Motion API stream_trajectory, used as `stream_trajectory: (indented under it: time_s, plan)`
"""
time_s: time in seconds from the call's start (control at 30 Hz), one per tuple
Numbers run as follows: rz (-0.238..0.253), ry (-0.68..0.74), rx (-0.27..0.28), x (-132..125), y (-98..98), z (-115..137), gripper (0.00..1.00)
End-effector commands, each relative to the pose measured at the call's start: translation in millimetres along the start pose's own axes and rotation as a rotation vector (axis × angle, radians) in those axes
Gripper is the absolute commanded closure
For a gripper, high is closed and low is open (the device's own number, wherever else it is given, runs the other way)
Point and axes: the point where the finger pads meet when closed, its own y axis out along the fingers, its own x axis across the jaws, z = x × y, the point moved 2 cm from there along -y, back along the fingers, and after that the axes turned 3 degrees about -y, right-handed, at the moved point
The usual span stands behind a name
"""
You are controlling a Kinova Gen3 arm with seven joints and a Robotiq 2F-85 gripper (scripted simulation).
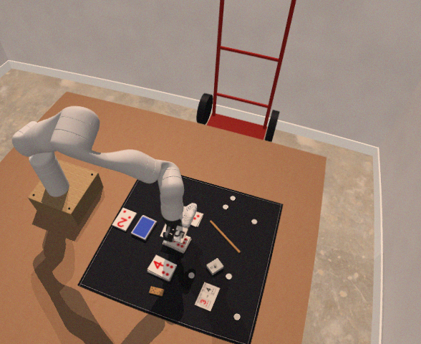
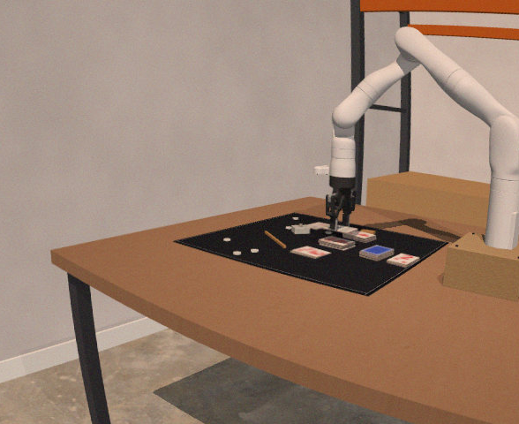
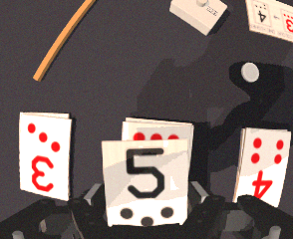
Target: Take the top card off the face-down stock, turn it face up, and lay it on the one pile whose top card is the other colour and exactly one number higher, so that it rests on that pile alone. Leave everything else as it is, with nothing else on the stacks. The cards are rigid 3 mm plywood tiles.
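My gripper (image 1: 173, 232) (image 2: 341, 226) (image 3: 146, 195) is shut on a face-up black five card (image 3: 146, 171), gripping its side edges. It holds the card just above the red six pile (image 1: 182, 245) (image 2: 336, 243) (image 3: 148, 128), partly covering that pile in the wrist view; any contact cannot be told. The red four pile (image 1: 162, 267) (image 3: 263, 164) lies on one side and the red three pile (image 1: 197, 218) (image 2: 310, 252) (image 3: 44, 154) on the other. The blue-backed stock (image 1: 144, 227) (image 2: 376, 252) lies beside the red two card (image 1: 124, 218) (image 2: 402, 260), farther from the robot base.
A wooden stick (image 1: 225, 236) (image 2: 274, 238) (image 3: 62, 44) lies past the three pile. A small grey box (image 1: 215, 266) (image 2: 300, 229) (image 3: 198, 15), a printed example card (image 1: 207, 296) (image 3: 276, 21), a tan tile (image 1: 156, 291) and several white discs lie on the black mat (image 1: 118, 266).
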Motion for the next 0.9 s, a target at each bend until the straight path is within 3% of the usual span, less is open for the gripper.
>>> stream_trajectory:
  time_s: [0.0, 0.87]
  plan:
    - [-0.001, 0.03, 0.004, 3.5, -0.9, 5.0, 0.28]
    - [-0.001, 0.09, 0.004, 8.6, -1.4, 9.9, 0.28]
